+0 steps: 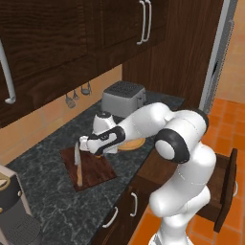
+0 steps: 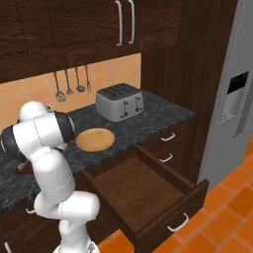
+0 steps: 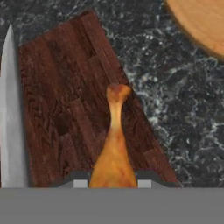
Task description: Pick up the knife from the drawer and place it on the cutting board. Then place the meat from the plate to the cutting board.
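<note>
The cutting board (image 3: 65, 105) lies on the dark counter, and the knife (image 3: 12, 122) rests along its left side, with the tan handle toward the counter's front (image 1: 79, 178). My gripper (image 3: 113, 183) is open above the meat (image 3: 114, 148), an orange-brown drumstick whose thin end points away over the board's right part. From the left base, the gripper (image 1: 86, 143) hovers low over the board (image 1: 95, 172), beside the knife. The plate (image 2: 95, 139) is bare, just right of the board. The drawer (image 2: 143, 190) stands pulled out and holds nothing.
A silver toaster (image 2: 118, 101) stands at the back of the counter behind the plate. A coffee machine (image 1: 12, 210) sits at the counter's left end. Utensils (image 2: 71, 81) hang on the tan wall. The open drawer (image 1: 225, 184) juts into the floor space beside my base.
</note>
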